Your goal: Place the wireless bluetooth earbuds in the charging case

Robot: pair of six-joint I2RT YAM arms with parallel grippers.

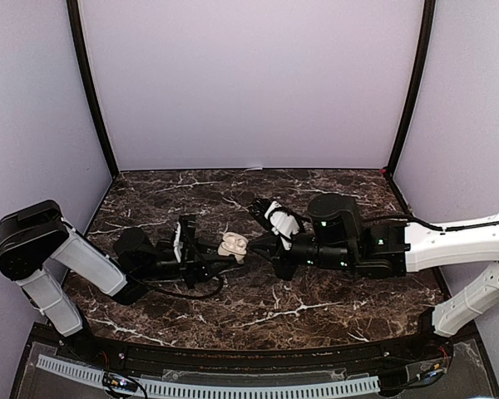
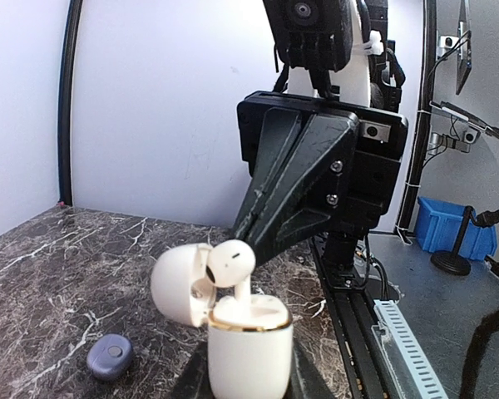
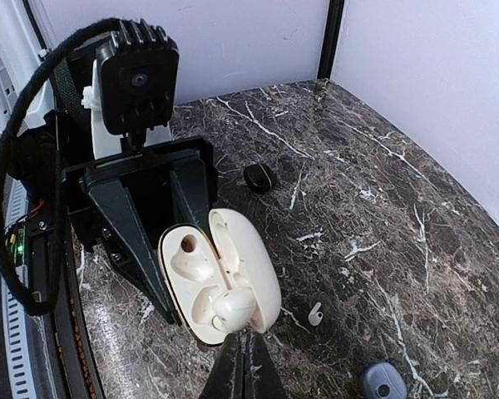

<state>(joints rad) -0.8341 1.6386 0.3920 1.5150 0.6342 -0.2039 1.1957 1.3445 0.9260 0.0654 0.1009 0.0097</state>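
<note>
My left gripper (image 2: 249, 389) is shut on the body of a white charging case (image 2: 249, 353) with a gold rim, holding it upright with its lid (image 2: 179, 283) swung open. A white earbud (image 2: 230, 266) stands stem-down in one slot, its head sticking up above the rim. In the right wrist view the other slot of the case (image 3: 187, 253) is bare. My right gripper (image 3: 248, 357) is shut, its fingertips (image 3: 241, 342) pressed together right against the earbud (image 3: 233, 306). Another white earbud (image 3: 315, 314) lies loose on the marble.
A dark case (image 3: 259, 177) with a gold rim lies on the marble beyond the white one. A blue-grey case (image 3: 382, 382) sits near the loose earbud and also shows beside the held case (image 2: 110, 357). Both arms meet over the table's middle (image 1: 233, 246).
</note>
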